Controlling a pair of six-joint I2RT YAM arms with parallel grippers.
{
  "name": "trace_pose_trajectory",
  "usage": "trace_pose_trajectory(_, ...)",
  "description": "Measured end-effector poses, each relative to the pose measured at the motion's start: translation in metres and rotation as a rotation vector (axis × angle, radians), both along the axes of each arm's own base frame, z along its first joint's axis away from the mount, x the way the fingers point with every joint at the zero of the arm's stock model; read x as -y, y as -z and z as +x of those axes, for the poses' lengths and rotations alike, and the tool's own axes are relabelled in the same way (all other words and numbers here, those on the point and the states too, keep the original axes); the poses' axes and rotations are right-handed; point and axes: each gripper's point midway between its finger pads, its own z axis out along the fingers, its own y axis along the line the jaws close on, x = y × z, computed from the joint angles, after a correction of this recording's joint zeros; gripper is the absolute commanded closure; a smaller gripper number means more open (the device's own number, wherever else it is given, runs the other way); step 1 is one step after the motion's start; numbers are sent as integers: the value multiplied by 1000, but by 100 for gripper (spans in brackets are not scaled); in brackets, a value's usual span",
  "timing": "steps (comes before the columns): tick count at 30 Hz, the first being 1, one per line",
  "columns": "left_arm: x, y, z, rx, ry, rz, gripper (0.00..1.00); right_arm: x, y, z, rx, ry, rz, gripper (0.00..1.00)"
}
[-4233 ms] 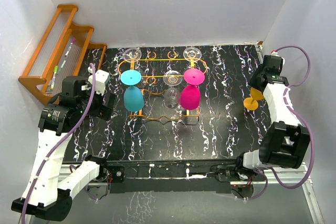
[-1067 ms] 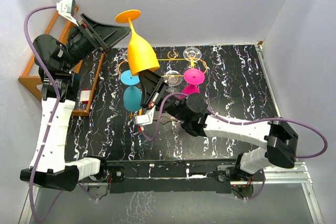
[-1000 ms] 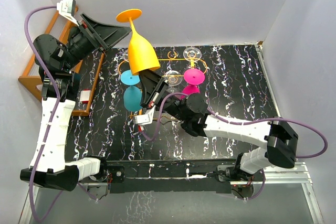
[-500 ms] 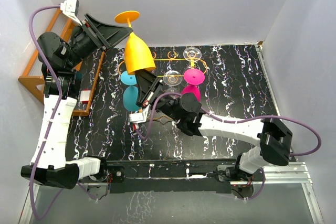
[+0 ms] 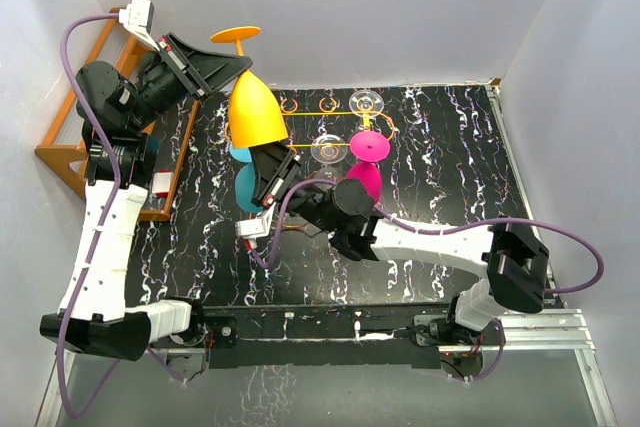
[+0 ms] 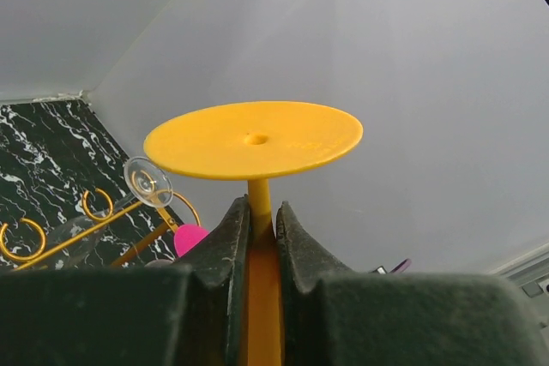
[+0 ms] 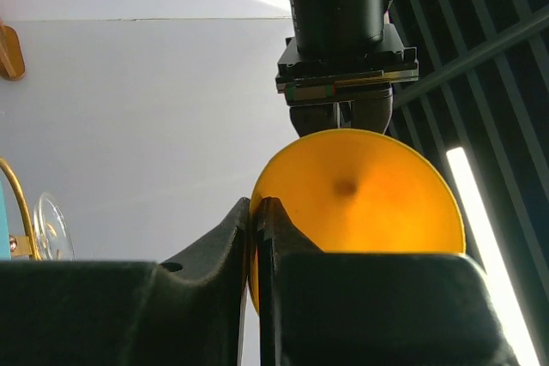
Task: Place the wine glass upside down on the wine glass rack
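An orange wine glass [image 5: 248, 112] hangs upside down in the air above the left end of the gold wire wine glass rack [image 5: 318, 107]. My left gripper [image 5: 243, 65] is shut on its stem just under the foot [image 5: 236, 35]. In the left wrist view the stem [image 6: 260, 203] sits pinched between the pads of that gripper [image 6: 262, 209], with the foot [image 6: 253, 139] above. My right gripper [image 5: 275, 155] is shut on the bowl's rim from below. The right wrist view shows the bowl [image 7: 369, 195] with its edge squeezed inside the gripper [image 7: 256, 207].
The rack holds a cyan glass [image 5: 243, 189], a pink glass [image 5: 362, 177] and clear glasses [image 5: 366, 100], all inverted. A brown wooden stepped rack [image 5: 68, 142] stands at the far left. Grey walls close in the back and sides.
My left gripper has closed on the stem. The glass has shifted left and higher with its foot on top. The right arm followed to the left, still gripping the rim.
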Motion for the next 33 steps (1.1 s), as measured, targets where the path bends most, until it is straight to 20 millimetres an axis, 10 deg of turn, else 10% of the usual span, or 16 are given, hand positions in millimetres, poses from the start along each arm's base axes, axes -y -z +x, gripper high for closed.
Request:
trace_pose_trajectory(7,0,3,1,-6,-5,7,100,-4,4,1,-4,5,-22,88)
trace_pose_trajectory(11,1,4,-2,9,10,26,100,-9,10,-1,-28,-30,-55,62)
trace_pose_trajectory(15,2,-7,-9,88,12,67,100,-24,27,-16,-68,-116,-132,2)
trace_pose_trajectory(24,-4,-44,-44,335,-8,223,100,-26,47,-65,-213,-279,-272,2)
trace_pose_trajectory(33,-9,3,-73,307,13,360,100,30,25,-149,-635,-645,-196,2)
